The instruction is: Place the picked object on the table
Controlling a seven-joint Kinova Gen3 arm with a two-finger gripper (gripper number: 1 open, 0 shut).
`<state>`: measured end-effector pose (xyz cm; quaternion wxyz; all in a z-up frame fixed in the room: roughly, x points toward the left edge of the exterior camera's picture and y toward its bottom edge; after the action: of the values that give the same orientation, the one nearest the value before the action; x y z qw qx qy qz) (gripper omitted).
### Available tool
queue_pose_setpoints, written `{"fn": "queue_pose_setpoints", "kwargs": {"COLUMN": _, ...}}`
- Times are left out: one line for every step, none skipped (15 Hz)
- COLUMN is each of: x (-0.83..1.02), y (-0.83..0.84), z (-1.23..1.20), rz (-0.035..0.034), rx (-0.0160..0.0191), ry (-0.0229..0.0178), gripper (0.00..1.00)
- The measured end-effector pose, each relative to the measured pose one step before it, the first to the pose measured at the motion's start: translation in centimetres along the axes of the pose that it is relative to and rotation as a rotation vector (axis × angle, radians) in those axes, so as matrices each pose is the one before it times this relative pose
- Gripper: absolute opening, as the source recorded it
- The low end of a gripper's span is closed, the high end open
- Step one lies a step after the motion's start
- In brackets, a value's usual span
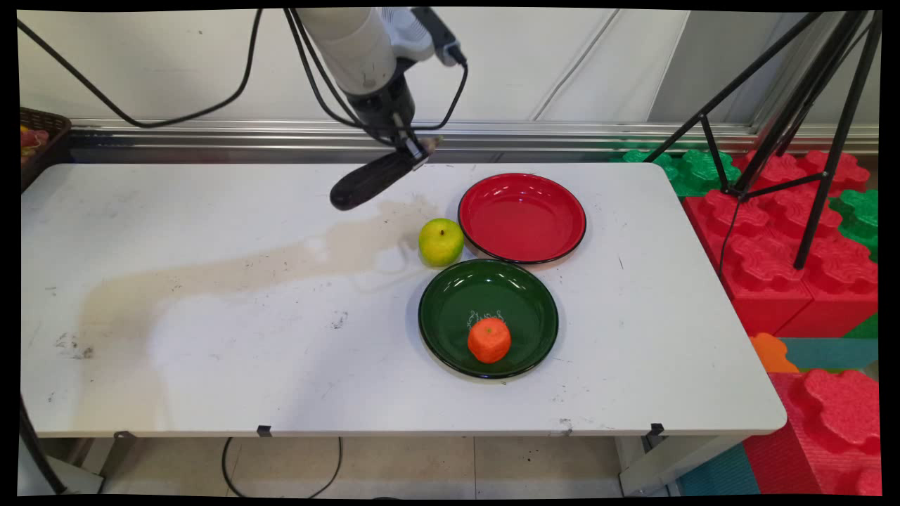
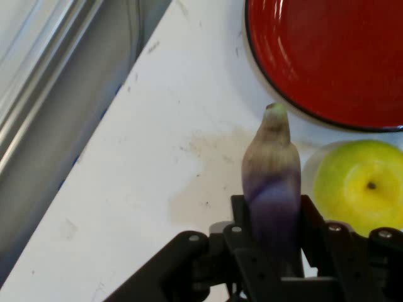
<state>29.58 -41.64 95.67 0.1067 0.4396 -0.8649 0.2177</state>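
- Jaws are seen closed on a dark purple eggplant point(image 1: 369, 181), gripped at its pale stem end. In hand view the eggplant point(image 2: 272, 170) is clamped between both fingers, w/ its stem tip pointing toward the red plate point(image 2: 327, 56).
- Eggplant is held left of the red plate point(image 1: 522, 218), near the far edge of the surface point(image 1: 211, 337). Its fat end is slanted down and away from the plate.
- It is judged to be hanging clear of the surface, not resting on it. No contact can be made out in either view.
- A green apple point(image 1: 441, 242) is placed just beside the red plate's left-front rim. Whether they touch can't be told. In hand view the apple point(image 2: 359, 185) is seen right next to the eggplant's gripped end.
- A green plate point(image 1: 450, 281) is set directly in front of the red plate, rims nearly meeting. An orange fruit point(image 1: 489, 339) is sat inside it, toward its near side.
- A pale brown shadow of the arm is cast across the surface, running left and toward the near side from the apple.
- The red plate itself is seen bare, nothing in it.
- A dark basket point(image 1: 42, 133) is glimpsed far left of the red plate, beyond the surface's corner.
- A black tripod point(image 1: 808, 126) and red/green foam blocks point(image 1: 787, 239) are stood right of the red plate, off the surface.
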Motion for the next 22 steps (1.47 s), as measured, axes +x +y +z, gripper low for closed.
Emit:
{"fn": "queue_pose_setpoints", "kwargs": {"x": -0.107, "y": -0.197, "z": 0.588, "rz": -0.00074, "rx": -0.00090, "ry": -0.00650, "gripper": 0.00}}
{"fn": "queue_pose_setpoints", "kwargs": {"x": -0.138, "y": -0.300, "z": 0.877, "rz": 0.00012, "rx": -0.00126, "ry": -0.00920, "gripper": 0.00}}
{"fn": "queue_pose_setpoints", "kwargs": {"x": -0.096, "y": -0.200, "z": 0.570, "rz": 0.00002, "rx": -0.00060, "ry": -0.00600, "gripper": 0.00}}
{"fn": "queue_pose_setpoints", "kwargs": {"x": -0.170, "y": -0.314, "z": 0.849, "rz": -0.00048, "rx": -0.00021, "ry": -0.00882, "gripper": 0.00}}
{"fn": "queue_pose_setpoints", "kwargs": {"x": -0.080, "y": -0.189, "z": 0.556, "rz": -0.00002, "rx": -0.00040, "ry": -0.00545, "gripper": 0.00}}
{"fn": "queue_pose_setpoints", "kwargs": {"x": -0.081, "y": -0.257, "z": 0.821, "rz": 0.00016, "rx": -0.00059, "ry": -0.00765, "gripper": 0.00}}
{"fn": "queue_pose_setpoints", "kwargs": {"x": -0.114, "y": -0.295, "z": 0.929, "rz": -0.00076, "rx": -0.00054, "ry": -0.00858, "gripper": 0.00}}
{"fn": "queue_pose_setpoints", "kwargs": {"x": -0.110, "y": -0.278, "z": 0.883, "rz": -0.00142, "rx": -0.00101, "ry": -0.00802, "gripper": 0.00}}
{"fn": "queue_pose_setpoints", "kwargs": {"x": -0.081, "y": -0.215, "z": 0.744, "rz": -0.00117, "rx": -0.00123, "ry": -0.00707, "gripper": 0.00}}
{"fn": "queue_pose_setpoints", "kwargs": {"x": -0.053, "y": -0.143, "z": 0.483, "rz": 0.00033, "rx": -0.00103, "ry": -0.00414, "gripper": 0.00}}
{"fn": "queue_pose_setpoints", "kwargs": {"x": -0.113, "y": -0.231, "z": 0.729, "rz": 0.00111, "rx": -0.00187, "ry": -0.00696, "gripper": 0.00}}
{"fn": "queue_pose_setpoints", "kwargs": {"x": -0.060, "y": -0.132, "z": 0.481, "rz": 0.00204, "rx": -0.00198, "ry": -0.00415, "gripper": 0.00}}
{"fn": "queue_pose_setpoints", "kwargs": {"x": -0.070, "y": -0.161, "z": 0.719, "rz": 0.00607, "rx": -0.00445, "ry": -0.00633, "gripper": 0.00}}
{"fn": "queue_pose_setpoints", "kwargs": {"x": -0.040, "y": -0.106, "z": 0.470, "rz": 0.00397, "rx": -0.00296, "ry": -0.00311, "gripper": 0.00}}
{"fn": "queue_pose_setpoints", "kwargs": {"x": -0.035, "y": -0.145, "z": 0.710, "rz": 0.00632, "rx": -0.00450, "ry": -0.00392, "gripper": 0.00}}
{"fn": "queue_pose_setpoints", "kwargs": {"x": -0.025, "y": -0.176, "z": 0.896, "rz": 0.00746, "rx": -0.00559, "ry": -0.00291, "gripper": 0.00}}
{"fn": "queue_pose_setpoints", "kwargs": {"x": -0.021, "y": -0.126, "z": 0.630, "rz": 0.00502, "rx": -0.00404, "ry": -0.00169, "gripper": 0.00}}
{"fn": "queue_pose_setpoints", "kwargs": {"x": -0.007, "y": -0.115, "z": 0.587, "rz": 0.00497, "rx": -0.00372, "ry": -0.00139, "gripper": 0.00}}
{"fn": "queue_pose_setpoints", "kwargs": {"x": -0.028, "y": -0.078, "z": 0.357, "rz": 0.00290, "rx": -0.00240, "ry": -0.00084, "gripper": 0.00}}
{"fn": "queue_pose_setpoints", "kwargs": {"x": -0.105, "y": -0.141, "z": 0.513, "rz": 0.00320, "rx": -0.00349, "ry": -0.00042, "gripper": 0.00}}
{"fn": "queue_pose_setpoints", "kwargs": {"x": -0.058, "y": -0.120, "z": 0.540, "rz": 0.00460, "rx": -0.00426, "ry": 0.00046, "gripper": 0.00}}
{"fn": "queue_pose_setpoints", "kwargs": {"x": -0.017, "y": -0.089, "z": 0.501, "rz": 0.00554, "rx": -0.00469, "ry": 0.00108, "gripper": 0.00}}
